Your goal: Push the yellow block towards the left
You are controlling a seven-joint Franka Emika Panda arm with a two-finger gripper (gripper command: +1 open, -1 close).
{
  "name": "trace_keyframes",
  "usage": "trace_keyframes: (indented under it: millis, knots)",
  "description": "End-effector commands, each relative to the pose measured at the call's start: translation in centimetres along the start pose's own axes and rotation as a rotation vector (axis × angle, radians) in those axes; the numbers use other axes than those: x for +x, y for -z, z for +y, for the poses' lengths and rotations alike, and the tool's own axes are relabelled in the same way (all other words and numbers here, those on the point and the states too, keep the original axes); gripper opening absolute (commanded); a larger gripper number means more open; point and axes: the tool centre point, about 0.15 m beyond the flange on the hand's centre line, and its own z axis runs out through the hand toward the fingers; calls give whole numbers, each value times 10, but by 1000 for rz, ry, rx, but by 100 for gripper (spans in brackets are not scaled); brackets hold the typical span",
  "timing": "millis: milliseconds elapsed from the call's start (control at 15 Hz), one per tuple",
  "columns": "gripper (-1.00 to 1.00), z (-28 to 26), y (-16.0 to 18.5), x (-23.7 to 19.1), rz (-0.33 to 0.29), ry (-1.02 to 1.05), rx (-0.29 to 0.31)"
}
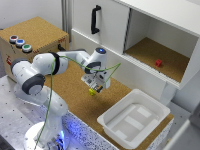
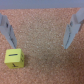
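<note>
The yellow block point(image 1: 92, 91) is a tiny bright cube resting on the cork board just below my gripper point(image 1: 98, 86). In the wrist view the yellow block point(image 2: 14, 57) lies on the cork close beside one fingertip point(image 2: 8, 30), outside the gap between the two fingers. My gripper point(image 2: 40, 44) is open, with only bare cork between its grey fingers. I cannot tell whether that finger touches the cube.
A white plastic tray point(image 1: 133, 118) sits at the exterior view's lower right. A small red block point(image 1: 158, 63) lies inside the open white cabinet point(image 1: 165, 45). A cork box with coloured buttons point(image 1: 20, 43) stands at the back on the exterior view's left.
</note>
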Motion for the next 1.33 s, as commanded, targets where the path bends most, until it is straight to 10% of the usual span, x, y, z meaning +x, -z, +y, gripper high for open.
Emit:
trace_keyframes:
  millis: [0, 1267]
  knots:
    - [-100, 10, -36, 12, 19, 112, -88]
    - [-100, -71, -83, 6, 96, 134, -86]
